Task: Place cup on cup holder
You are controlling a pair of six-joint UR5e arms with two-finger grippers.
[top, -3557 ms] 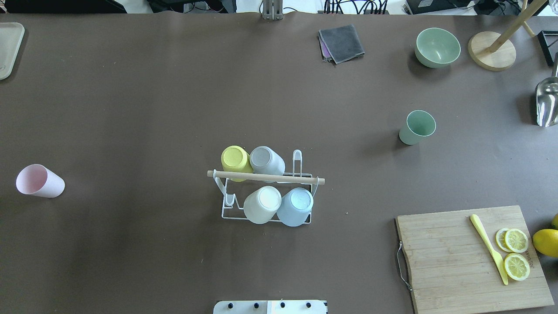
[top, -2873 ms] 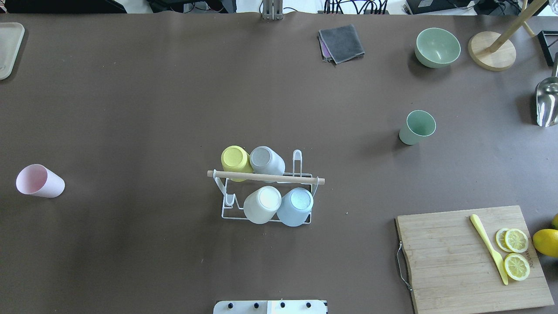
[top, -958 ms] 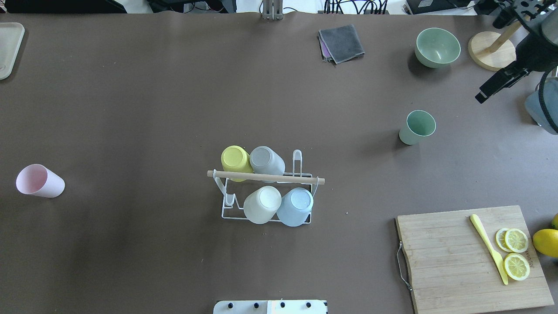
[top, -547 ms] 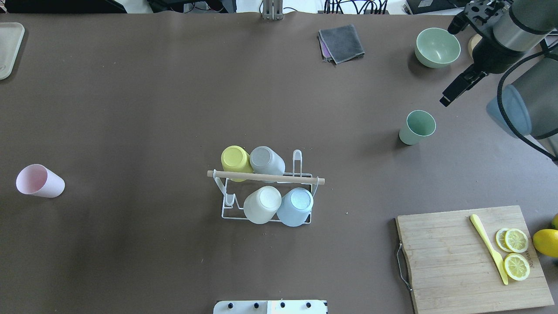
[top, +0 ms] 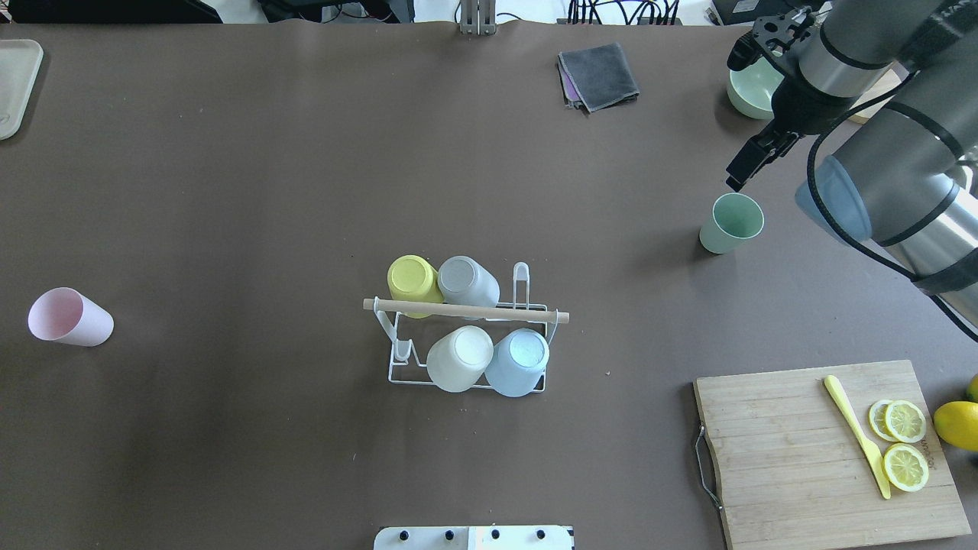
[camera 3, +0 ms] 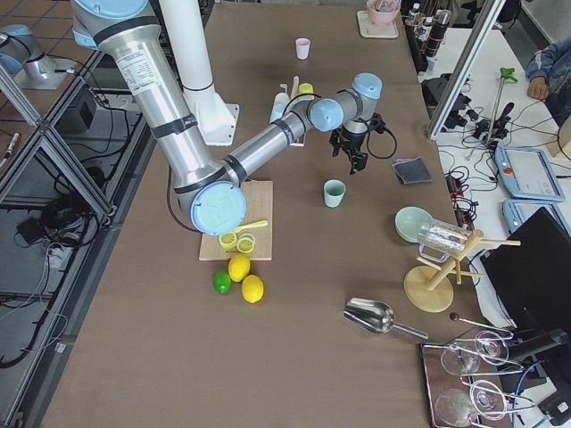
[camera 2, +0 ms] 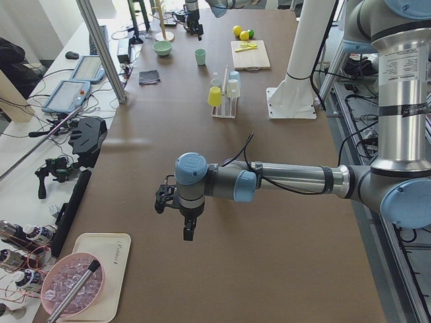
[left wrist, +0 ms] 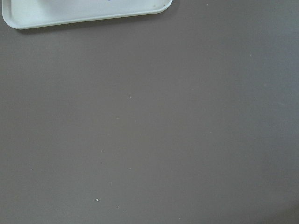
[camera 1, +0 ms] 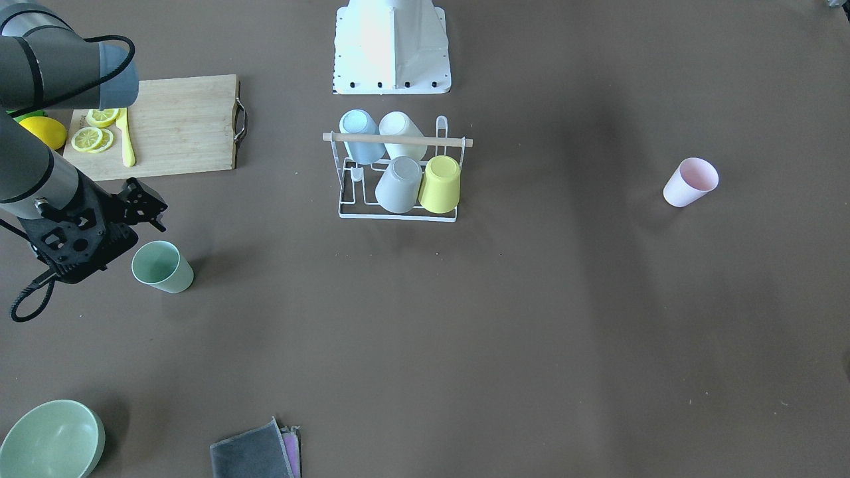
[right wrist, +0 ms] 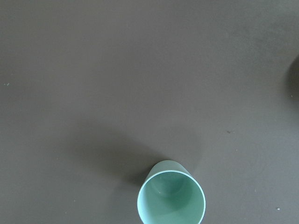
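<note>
Clock directions are read on the overhead view, with 12 o'clock pointing away from the robot.

**Counter** (top: 229,191): one, brown; its ends run out of frame.

**Arms:** two.
- The right arm (top: 879,168) enters from 3 o'clock and hides part of the green bowl (camera 1: 46,438) in the overhead view.
- The left arm (camera 2: 289,178) shows only in the left side view. Its wrist camera catches just a corner of a white tray (left wrist: 84,11).

**Cutting board** (top: 787,458): one, at 4 o'clock from the cup holder (top: 466,310).
- It bears one yellow knife (top: 856,435) and three lemon slices (top: 905,466), one of them half under another.
- A whole lemon (top: 959,424) beside it is cut by the frame edge.

**Cup holder:** one, mid-counter, carrying four inverted cups.
- The yellow cup (top: 413,279) and grey cup (top: 466,281) sit in the far row.
- The cream cup (top: 458,357) and pale blue cup (top: 518,360) sit in the near row.
- Two prongs stand bare.

**Loose cups:** two.
- The green cup (top: 731,223) stands mouth up at 2 o'clock from the cup holder, well apart. Its rim is clipped by the 6 o'clock edge of the right wrist view.
- The pink cup (top: 70,317) stands at 9 o'clock, well apart.

**Cloth** (top: 600,75): one grey cloth, folded, at 1 o'clock.

**Right pincer** (top: 736,180): hangs above the counter with its tip at 12 o'clock of the green cup, apart from it. Its fingers are spread wide.

**Left pincer** (camera 2: 188,232): small and dark; its state cannot be told.
</note>
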